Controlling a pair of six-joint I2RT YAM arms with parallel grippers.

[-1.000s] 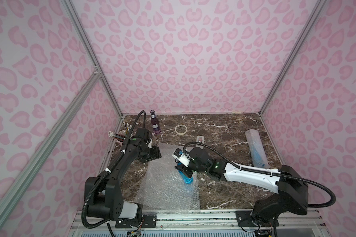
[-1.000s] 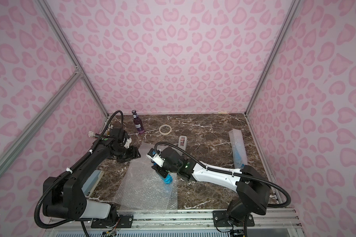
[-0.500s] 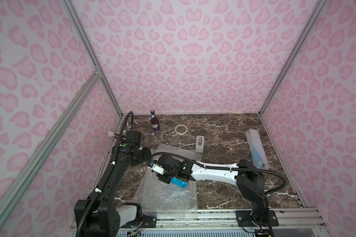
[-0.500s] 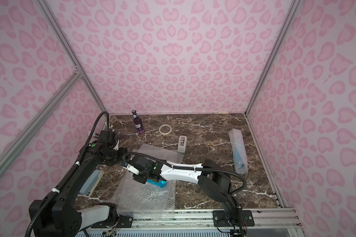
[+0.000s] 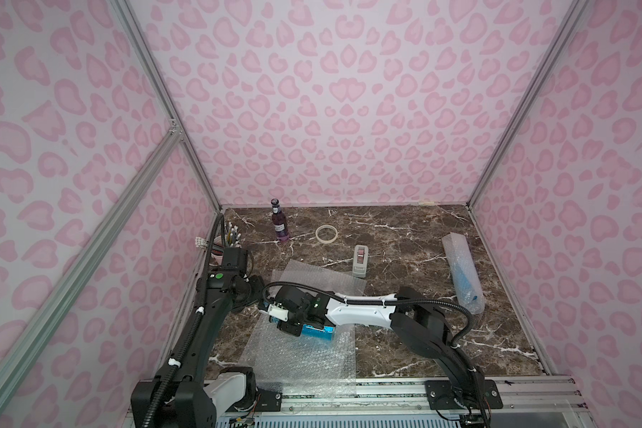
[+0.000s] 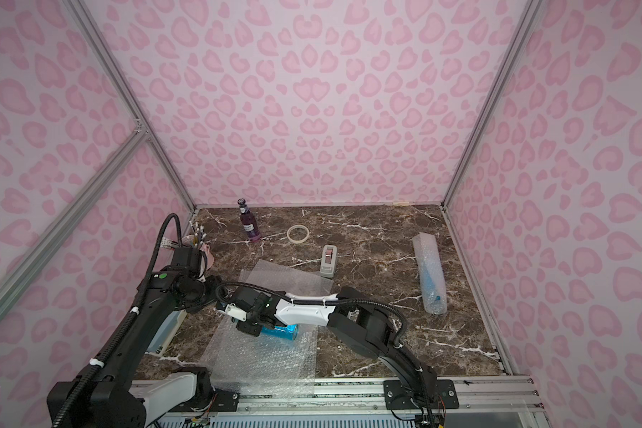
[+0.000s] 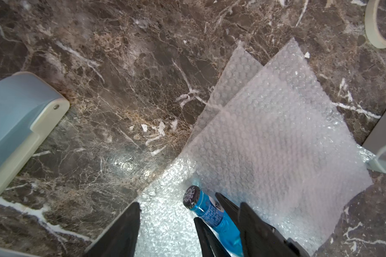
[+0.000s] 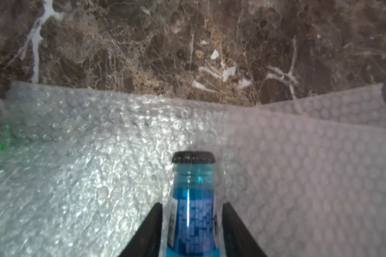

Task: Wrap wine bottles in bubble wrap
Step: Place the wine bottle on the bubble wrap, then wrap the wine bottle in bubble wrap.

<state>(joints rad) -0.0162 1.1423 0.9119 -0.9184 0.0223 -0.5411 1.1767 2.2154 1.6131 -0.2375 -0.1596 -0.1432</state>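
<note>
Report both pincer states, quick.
Left pincer: open, empty.
Right pincer: open, straddling the blue bottle lying on the bubble wrap.

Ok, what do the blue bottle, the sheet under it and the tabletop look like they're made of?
Blue bottle: probably clear or blue-tinted glass, glossy, with a sharp light streak; dark ridged cap, likely metal. Bubble wrap: thin clear plastic, rows of glinting air bubbles. Tabletop: dark brown marble look with white veins, maybe a printed surface.

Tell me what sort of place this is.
Likely a robot test cell, not a home: pink-patterned walls on an aluminium frame, a left arm and right arm on a base rail, bubble wrap.
</note>
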